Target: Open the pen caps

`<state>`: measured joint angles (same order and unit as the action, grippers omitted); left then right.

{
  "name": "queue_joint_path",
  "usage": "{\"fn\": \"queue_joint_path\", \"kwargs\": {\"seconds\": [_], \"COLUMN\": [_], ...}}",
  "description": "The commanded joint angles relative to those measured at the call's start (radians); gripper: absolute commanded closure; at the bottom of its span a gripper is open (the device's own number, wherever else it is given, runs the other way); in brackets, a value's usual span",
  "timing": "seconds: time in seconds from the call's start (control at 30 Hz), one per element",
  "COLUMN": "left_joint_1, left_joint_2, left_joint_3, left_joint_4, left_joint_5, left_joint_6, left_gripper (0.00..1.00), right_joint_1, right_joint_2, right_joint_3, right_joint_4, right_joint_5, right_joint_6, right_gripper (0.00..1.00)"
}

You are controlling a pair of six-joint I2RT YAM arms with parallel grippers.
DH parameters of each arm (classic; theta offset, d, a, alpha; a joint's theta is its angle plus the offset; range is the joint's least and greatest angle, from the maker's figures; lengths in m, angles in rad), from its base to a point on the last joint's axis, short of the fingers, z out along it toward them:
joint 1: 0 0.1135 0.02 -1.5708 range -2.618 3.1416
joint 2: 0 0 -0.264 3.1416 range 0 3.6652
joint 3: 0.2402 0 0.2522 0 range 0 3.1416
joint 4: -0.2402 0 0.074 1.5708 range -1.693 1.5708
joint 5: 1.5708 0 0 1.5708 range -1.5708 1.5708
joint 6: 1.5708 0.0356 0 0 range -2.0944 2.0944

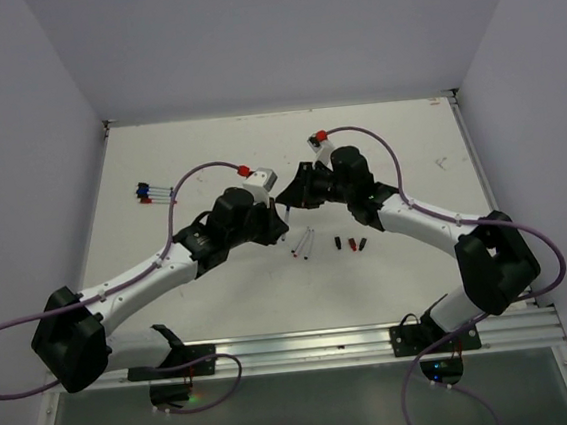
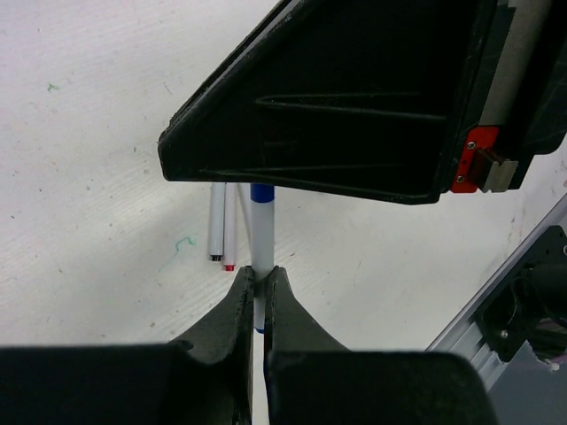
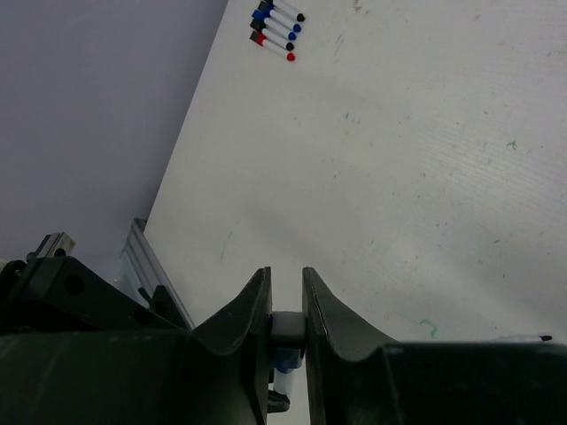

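Note:
My left gripper (image 1: 281,219) and right gripper (image 1: 294,195) meet over the middle of the table. In the left wrist view the left gripper (image 2: 261,270) is shut on the white barrel of a pen (image 2: 262,232) with a blue band at its far end. In the right wrist view the right gripper (image 3: 286,276) is shut on the blue-capped end (image 3: 287,332) of the same pen. Three uncapped pens (image 1: 305,243) lie just below; they also show in the left wrist view (image 2: 223,221). Three loose caps (image 1: 351,243), black and red, lie to their right.
Several capped pens (image 1: 153,193) lie at the far left of the table and show in the right wrist view (image 3: 276,29). Purple cables with red connectors (image 1: 243,169) arch over both arms. A metal rail (image 1: 306,346) runs along the near edge. Walls close three sides.

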<state>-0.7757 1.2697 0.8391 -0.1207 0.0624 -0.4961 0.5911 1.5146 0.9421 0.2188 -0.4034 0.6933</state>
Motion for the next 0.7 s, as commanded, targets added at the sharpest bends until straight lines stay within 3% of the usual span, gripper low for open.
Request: {"fn": "queue_joint_path", "kwargs": {"seconds": [0.0, 0.07, 0.1, 0.13, 0.17, 0.2, 0.27, 0.53, 0.63, 0.67], "left_joint_1": [-0.007, -0.007, -0.007, -0.007, -0.007, -0.007, -0.007, -0.007, -0.007, -0.007], "left_joint_2": [-0.007, -0.009, -0.009, -0.009, -0.015, -0.023, -0.041, -0.023, 0.0, 0.005], "left_joint_3": [0.061, 0.064, 0.064, 0.064, 0.058, 0.048, 0.017, -0.001, 0.005, 0.012], "left_joint_4": [0.038, 0.035, 0.032, 0.015, 0.004, 0.003, 0.022, 0.068, 0.089, 0.09], "left_joint_5": [-0.021, -0.022, -0.029, -0.039, -0.052, -0.058, -0.085, -0.072, -0.039, -0.033], "left_joint_6": [0.004, 0.001, -0.001, -0.005, -0.007, -0.009, -0.003, -0.006, -0.007, -0.006], "left_gripper": [1.0, 1.0, 0.92, 0.78, 0.51, 0.35, 0.23, 0.27, 0.38, 0.47], "right_joint_1": [0.007, 0.007, 0.007, 0.007, 0.007, 0.007, 0.007, 0.007, 0.007, 0.007], "right_joint_2": [0.007, -0.002, -0.01, -0.014, -0.022, -0.034, -0.048, -0.089, -0.105, -0.117], "right_joint_3": [-0.008, -0.008, -0.009, -0.011, -0.011, -0.012, -0.017, -0.043, -0.054, -0.055], "right_joint_4": [0.022, 0.013, 0.011, 0.007, 0.002, -0.002, -0.001, 0.082, 0.114, 0.119], "right_joint_5": [0.026, 0.044, 0.055, 0.063, 0.067, 0.066, 0.058, 0.003, -0.009, -0.011], "right_joint_6": [-0.011, -0.012, -0.012, -0.011, -0.009, -0.009, 0.003, 0.116, 0.153, 0.159], "right_gripper": [1.0, 1.0, 1.0, 1.0, 1.0, 1.0, 1.0, 1.0, 1.0, 1.0]}}
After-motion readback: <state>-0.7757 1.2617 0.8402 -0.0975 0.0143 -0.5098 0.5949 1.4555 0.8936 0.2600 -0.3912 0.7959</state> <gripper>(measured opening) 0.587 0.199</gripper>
